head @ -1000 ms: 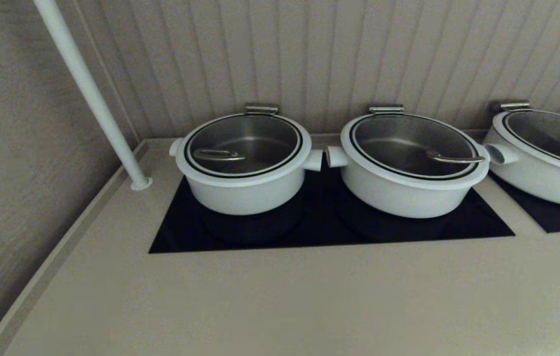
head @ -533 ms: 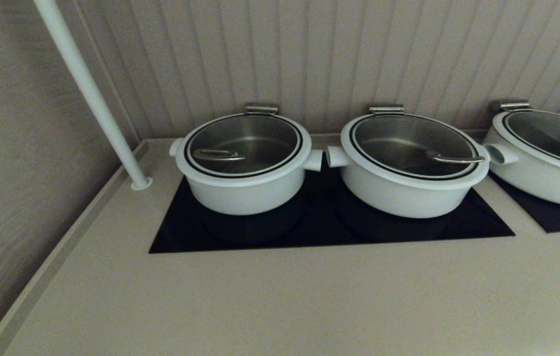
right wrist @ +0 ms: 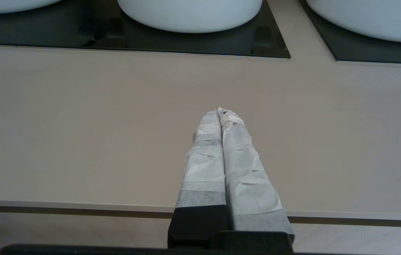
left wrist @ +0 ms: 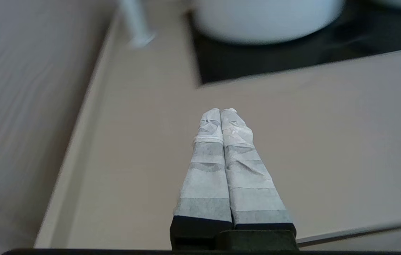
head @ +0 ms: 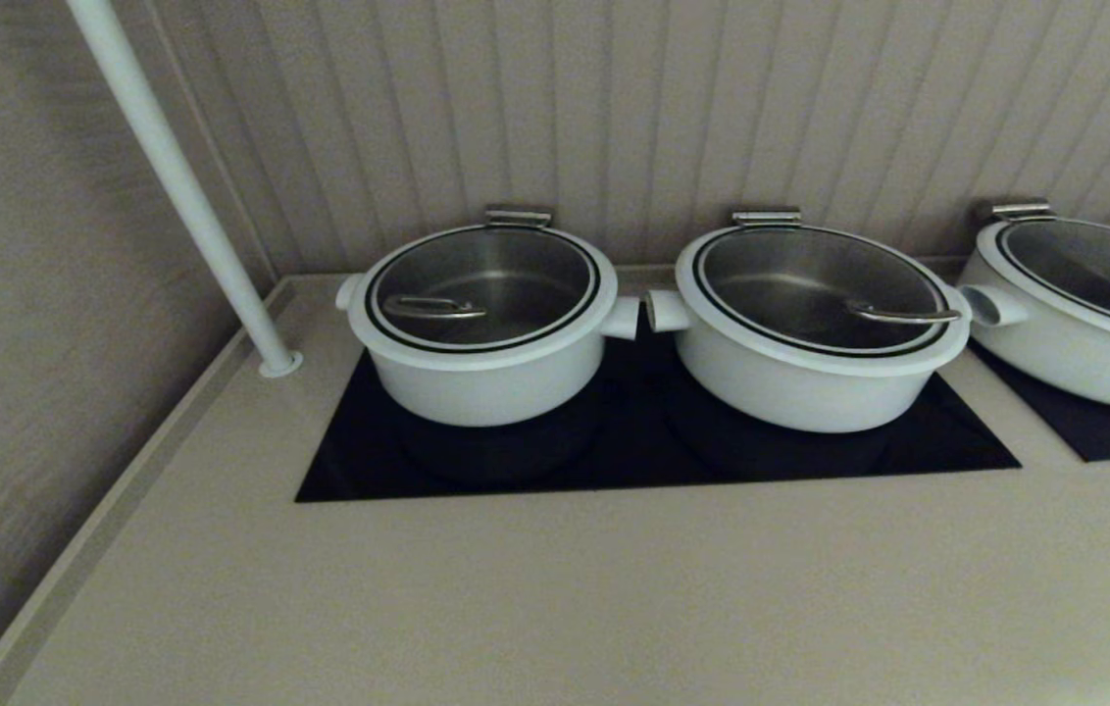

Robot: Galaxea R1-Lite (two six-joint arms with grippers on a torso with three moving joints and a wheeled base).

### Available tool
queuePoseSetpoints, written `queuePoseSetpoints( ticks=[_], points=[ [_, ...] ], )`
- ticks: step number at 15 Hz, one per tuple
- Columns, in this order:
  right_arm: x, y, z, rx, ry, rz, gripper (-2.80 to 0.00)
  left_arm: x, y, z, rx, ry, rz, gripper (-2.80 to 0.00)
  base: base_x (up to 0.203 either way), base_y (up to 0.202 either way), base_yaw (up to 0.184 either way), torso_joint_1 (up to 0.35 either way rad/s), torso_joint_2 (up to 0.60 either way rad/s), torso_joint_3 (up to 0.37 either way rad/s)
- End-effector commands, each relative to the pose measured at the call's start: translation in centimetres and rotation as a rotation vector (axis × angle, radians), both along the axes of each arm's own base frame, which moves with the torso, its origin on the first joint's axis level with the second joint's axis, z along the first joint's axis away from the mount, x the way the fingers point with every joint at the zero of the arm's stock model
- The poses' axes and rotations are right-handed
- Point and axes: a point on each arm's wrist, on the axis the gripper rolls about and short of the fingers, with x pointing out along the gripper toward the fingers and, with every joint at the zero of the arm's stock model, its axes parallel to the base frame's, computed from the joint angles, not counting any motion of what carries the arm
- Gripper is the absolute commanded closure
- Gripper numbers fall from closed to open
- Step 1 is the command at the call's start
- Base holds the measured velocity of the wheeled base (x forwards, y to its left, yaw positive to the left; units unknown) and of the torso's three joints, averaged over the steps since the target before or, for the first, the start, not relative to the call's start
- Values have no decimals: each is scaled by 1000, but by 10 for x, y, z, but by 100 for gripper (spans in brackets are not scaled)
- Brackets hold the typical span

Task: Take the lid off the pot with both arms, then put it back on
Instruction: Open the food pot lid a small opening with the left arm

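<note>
A: Surroundings? 
B: Beige worktop [head: 555, 588] against a ribbed wall. A slanted white pole [head: 177, 181] meets the worktop at the left rear corner, near the leftmost pot. Two black glass cooktop panels [head: 653, 451] are set into the surface.

A: Counts? 
B: Three white pots, each lidded. The smallest, deepest round white pot with stubby side handles [head: 486, 378] stands leftmost on the first panel. The round glass lid with white rim, black ring and slim arched steel handle [head: 482, 284] sits closed on it. A wider white pot [head: 810, 378] stands just beside it, side handles nearly touching. A third white pot [head: 1075, 338] is on the second panel, cut off at the right edge.

A: Arms? 
B: Neither shows from the head. Left gripper [left wrist: 220, 111] hovers over the worktop's front left part, taped fingers pressed together. Right gripper [right wrist: 221, 113] is near the front edge, fingers likewise together, both holding nothing.

A: Open room? 
B: A broad bare strip of worktop lies between the front edge and the panels.
</note>
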Motion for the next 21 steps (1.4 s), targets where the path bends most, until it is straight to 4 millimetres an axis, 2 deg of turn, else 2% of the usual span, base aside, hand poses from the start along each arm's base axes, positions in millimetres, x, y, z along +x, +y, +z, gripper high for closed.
queuePoseSetpoints(
  ticks=[1, 3, 7, 13, 17, 21],
  points=[
    [0, 0, 0, -1, 2, 1, 0, -6, -2, 14, 11, -49, -91, 0, 0, 0, 0, 0, 0, 0],
    [0, 0, 0, -1, 1, 1, 0, -8, -4, 20, 24, -67, -169, 0, 0, 0, 0, 0, 0, 0],
    [0, 0, 0, -7, 1, 2, 0, -6, -4, 31, 36, -60, -189, 0, 0, 0, 0, 0, 0, 0],
    [0, 0, 0, -5, 3, 2, 0, 10, -4, 87, 35, -17, -203, 0, 0, 0, 0, 0, 0, 0],
    [0, 0, 0, -4, 3, 2, 0, 27, -6, 121, 44, -1, -302, 0, 0, 0, 0, 0, 0, 0],
    [0, 0, 0, -7, 2, 2, 0, 61, -7, 137, 55, 2, -335, 0, 0, 0, 0, 0, 0, 0]
  ],
)
